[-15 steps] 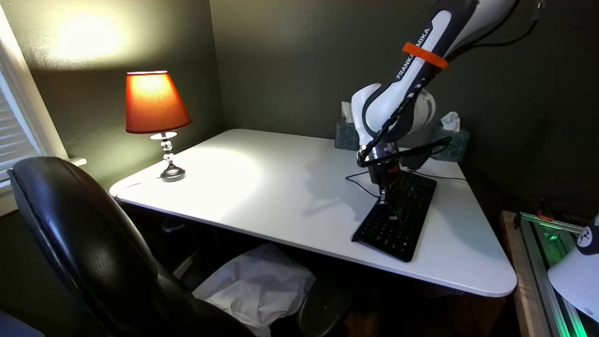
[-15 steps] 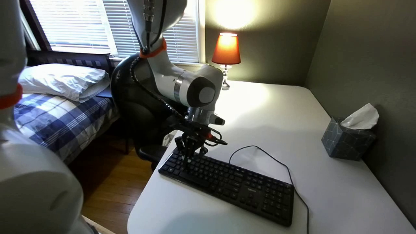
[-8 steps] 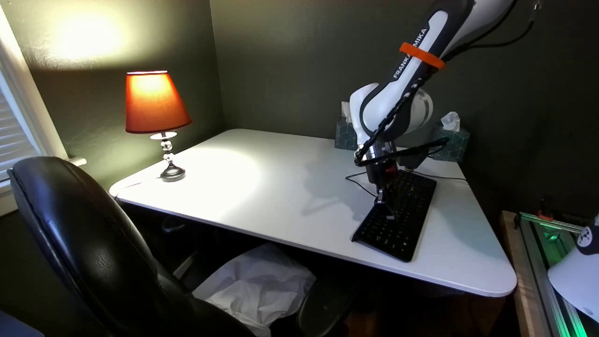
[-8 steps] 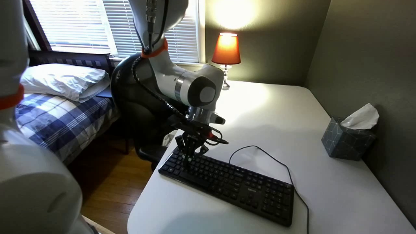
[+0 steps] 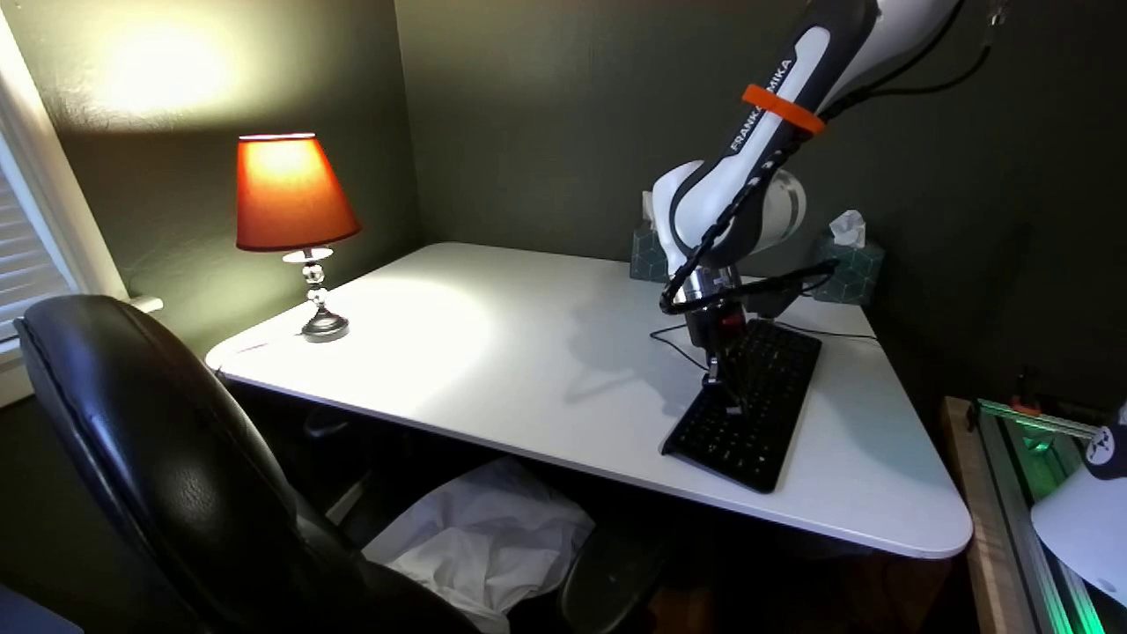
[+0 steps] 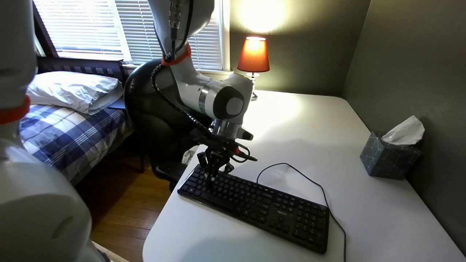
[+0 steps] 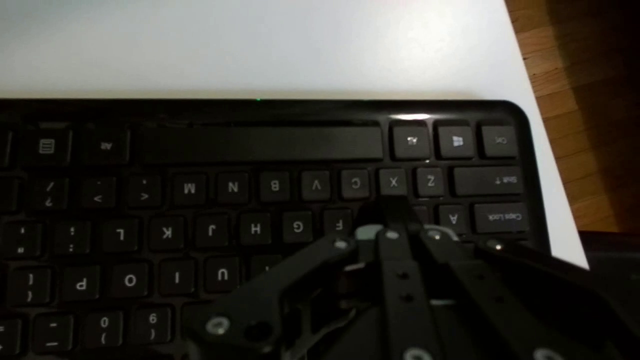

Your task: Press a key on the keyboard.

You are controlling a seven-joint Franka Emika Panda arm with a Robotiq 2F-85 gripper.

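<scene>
The black keyboard (image 5: 766, 440) lies on the white desk, and it also shows in an exterior view (image 6: 269, 207). Its keys appear upside down in the wrist view (image 7: 262, 145). My gripper (image 7: 392, 212) points down over the left end of the keyboard, with its fingertips together and nothing seen between them. In the wrist view the tips sit just beside the X key (image 7: 393, 182) and hide the keys between F and A. The gripper is low on the keys in both exterior views (image 5: 734, 407) (image 6: 209, 183). I cannot tell whether a key is pressed down.
The keyboard's thin cable (image 6: 309, 178) curves over the desk (image 6: 309, 127). Tissue boxes (image 6: 389, 156) (image 5: 650, 255) stand along the wall. A red lamp (image 5: 295, 194) stands at the far desk end. A black chair (image 5: 158, 458) is beside the desk's edge.
The arm has shifted slightly, to the left in one exterior view and a little to the right in another. The fingertips stay over nearly the same keys. The keyboard has not moved.
</scene>
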